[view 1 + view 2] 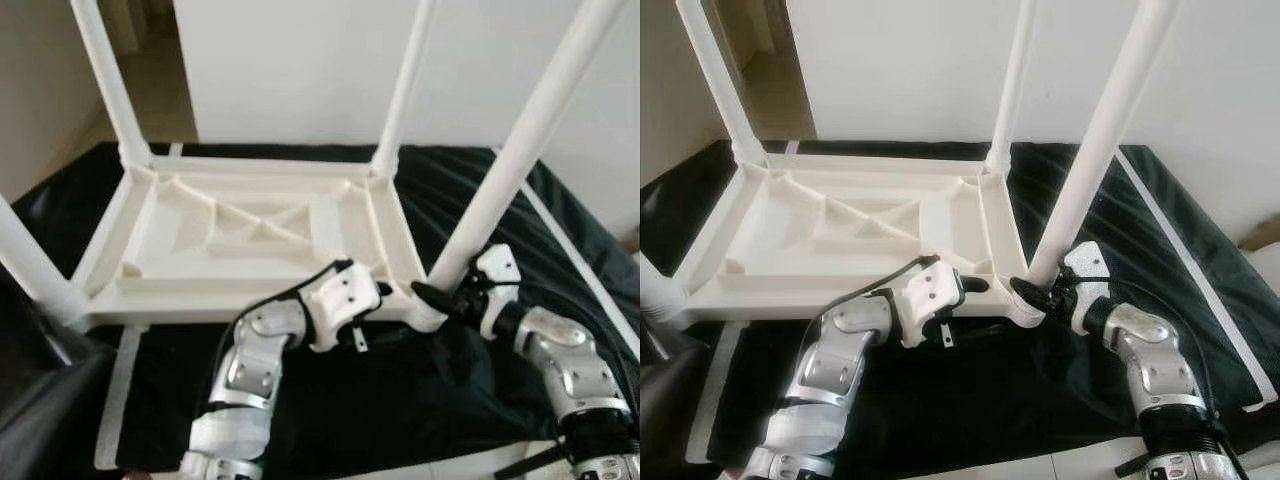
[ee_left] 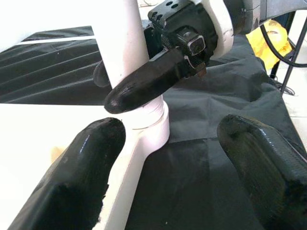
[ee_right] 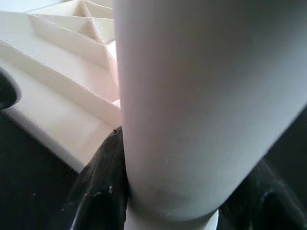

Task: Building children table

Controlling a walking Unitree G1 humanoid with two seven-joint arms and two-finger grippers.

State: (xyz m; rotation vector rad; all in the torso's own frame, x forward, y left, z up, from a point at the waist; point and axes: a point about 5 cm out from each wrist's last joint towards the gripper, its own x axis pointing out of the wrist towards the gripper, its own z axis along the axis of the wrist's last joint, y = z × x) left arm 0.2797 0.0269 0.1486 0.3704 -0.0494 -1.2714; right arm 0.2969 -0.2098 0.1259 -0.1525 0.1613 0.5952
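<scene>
Inverted white table [image 1: 250, 235] lying on a black sheet [image 1: 400, 400], its four legs pointing up. At your 1 o'clock stands the near right leg [image 1: 520, 150], seated in the table's near right corner socket. Your right gripper [image 1: 440, 297] reaches in from 3 o'clock with the forearm bent inward and the wrist level; its black fingers [image 3: 96, 191] are pinched on the base of that leg, one on each side, just above the socket. Your left gripper [image 1: 975, 285] comes up from 6 o'clock, elbow folded and wrist turned toward 2 o'clock, and sits at the table's near rim beside the same corner. In the left wrist view its fingers [image 2: 72, 182] are spread apart, gripping nothing.
</scene>
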